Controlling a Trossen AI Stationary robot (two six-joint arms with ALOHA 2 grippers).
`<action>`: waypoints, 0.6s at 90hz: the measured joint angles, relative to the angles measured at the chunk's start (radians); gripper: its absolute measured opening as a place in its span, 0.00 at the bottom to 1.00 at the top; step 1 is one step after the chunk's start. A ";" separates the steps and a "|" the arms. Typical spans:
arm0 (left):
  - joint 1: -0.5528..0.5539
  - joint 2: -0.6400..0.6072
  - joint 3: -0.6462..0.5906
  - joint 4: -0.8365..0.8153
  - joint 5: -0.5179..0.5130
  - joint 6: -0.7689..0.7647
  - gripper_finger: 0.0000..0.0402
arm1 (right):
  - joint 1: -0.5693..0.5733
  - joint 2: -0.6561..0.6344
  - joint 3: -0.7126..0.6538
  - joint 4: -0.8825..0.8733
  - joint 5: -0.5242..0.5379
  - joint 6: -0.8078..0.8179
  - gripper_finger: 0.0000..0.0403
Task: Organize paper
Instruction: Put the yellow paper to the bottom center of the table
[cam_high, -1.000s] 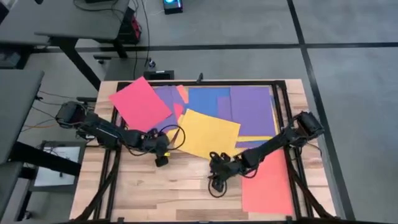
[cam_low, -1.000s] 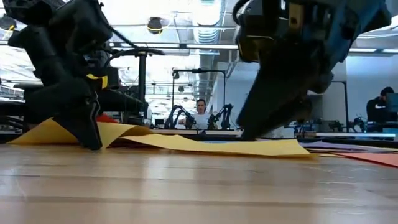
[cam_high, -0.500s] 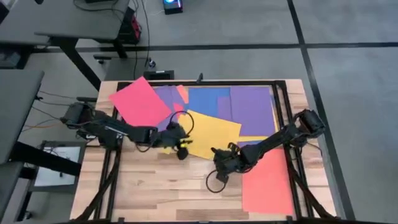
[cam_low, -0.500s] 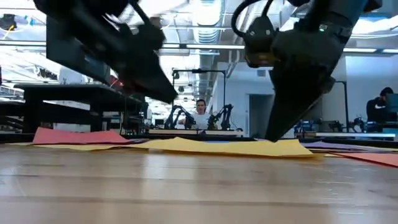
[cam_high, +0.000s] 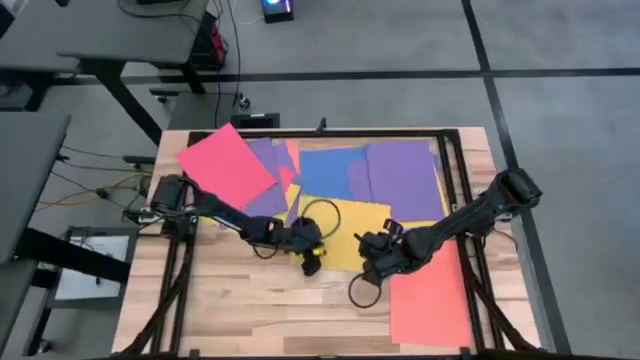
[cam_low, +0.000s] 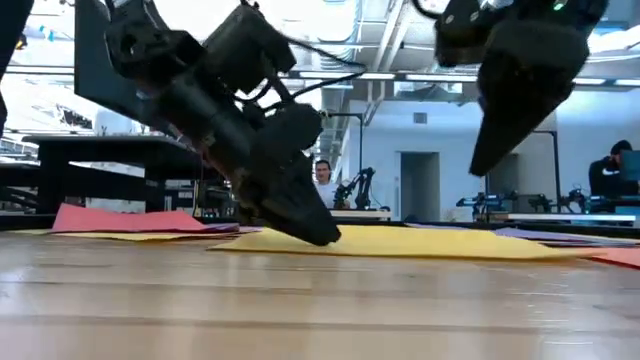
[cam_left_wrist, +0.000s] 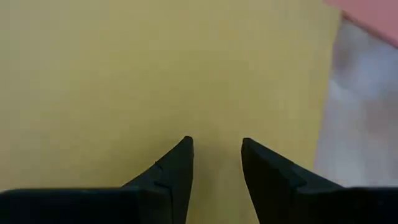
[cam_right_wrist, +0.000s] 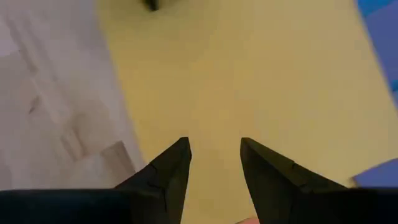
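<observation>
Only the left arm bears on the yellow sheet (cam_high: 345, 222) lying flat mid-worktop: the left end effector (cam_high: 311, 262), fingers parted, at its near-left corner, the right end effector (cam_high: 374, 262), also parted, above its near-right edge.

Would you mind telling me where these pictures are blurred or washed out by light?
Low view: ceiling lights glare behind the arms, so the left gripper and right gripper read as dark silhouettes. Left wrist view: the table beside the yellow sheet is soft. Right wrist view: the sheet's edges look blurred.
</observation>
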 joint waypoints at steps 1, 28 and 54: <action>-0.007 -0.002 0.002 -0.017 0.002 0.006 0.29 | 0.003 -0.002 0.000 -0.002 0.000 0.000 0.34; -0.169 -0.115 0.002 -0.342 0.016 0.126 0.29 | 0.071 0.014 0.000 0.026 0.008 -0.027 0.34; -0.245 -0.234 0.029 -0.188 -0.127 -0.069 0.29 | 0.075 0.024 -0.003 -0.013 0.016 0.007 0.34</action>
